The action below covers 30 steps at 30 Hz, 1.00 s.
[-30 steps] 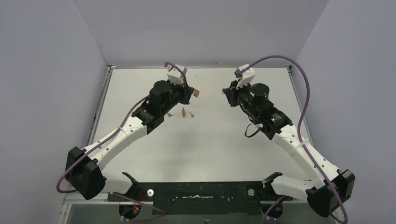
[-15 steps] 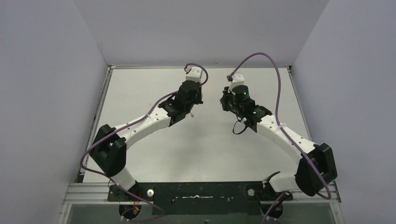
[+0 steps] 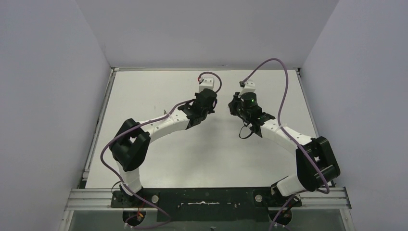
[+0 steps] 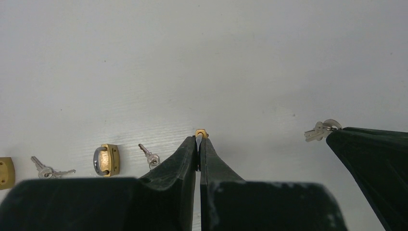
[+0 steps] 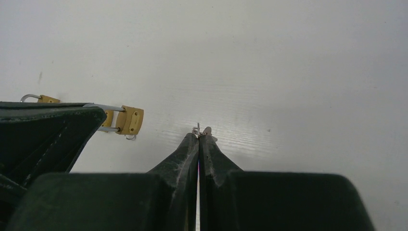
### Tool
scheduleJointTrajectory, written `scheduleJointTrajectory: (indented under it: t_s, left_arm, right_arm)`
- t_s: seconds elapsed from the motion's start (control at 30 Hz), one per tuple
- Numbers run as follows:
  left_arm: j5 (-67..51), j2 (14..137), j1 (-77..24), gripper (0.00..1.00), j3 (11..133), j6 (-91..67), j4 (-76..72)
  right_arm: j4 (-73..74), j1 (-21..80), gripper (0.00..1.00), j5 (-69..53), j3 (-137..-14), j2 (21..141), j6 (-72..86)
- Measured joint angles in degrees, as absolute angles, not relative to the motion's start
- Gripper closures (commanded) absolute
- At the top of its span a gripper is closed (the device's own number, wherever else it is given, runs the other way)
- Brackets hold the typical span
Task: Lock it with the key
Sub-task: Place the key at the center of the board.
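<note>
In the left wrist view my left gripper (image 4: pixel 198 138) is shut on a small brass padlock (image 4: pixel 201 133). Its shackle is pinched between the fingers and its body pokes out past the tips. My right gripper (image 5: pixel 198 136) is shut on a key (image 5: pixel 202 130) with its ring at the fingertips. From the right wrist view the held padlock (image 5: pixel 129 120) sticks out of the left gripper's fingers (image 5: pixel 53 130), to the left of the key and apart from it. In the top view the left gripper (image 3: pixel 212 102) and right gripper (image 3: pixel 233 104) face each other mid-table with a small gap.
On the white table under the left arm lie a second brass padlock (image 4: pixel 107 160), a loose key (image 4: pixel 149 156), another key (image 4: pixel 48 170) and a brass piece (image 4: pixel 4 172) at the frame edge. Grey walls close in the table (image 3: pixel 159 159) at the back and sides.
Both arms have swung inward toward the table's middle. The two grippers now stand slightly closer together, each still holding its object.
</note>
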<state>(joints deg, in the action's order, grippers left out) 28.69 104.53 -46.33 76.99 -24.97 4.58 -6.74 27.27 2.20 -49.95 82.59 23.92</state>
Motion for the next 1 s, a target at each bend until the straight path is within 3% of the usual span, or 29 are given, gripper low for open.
scheduleJointTrajectory:
  t_s: [0.47, 1.0]
  left_arm:
    - [28.73, 109.14, -46.46, 1.00, 76.84, -29.52, 4.23]
    - [28.71, 112.51, -46.46, 1.00, 75.57, -31.53, 2.72]
  right_arm:
    - [-13.76, 26.28, 1.00, -3.46, -49.89, 95.50, 29.56]
    - [-15.88, 26.28, 1.00, -5.41, -47.42, 98.30, 32.25]
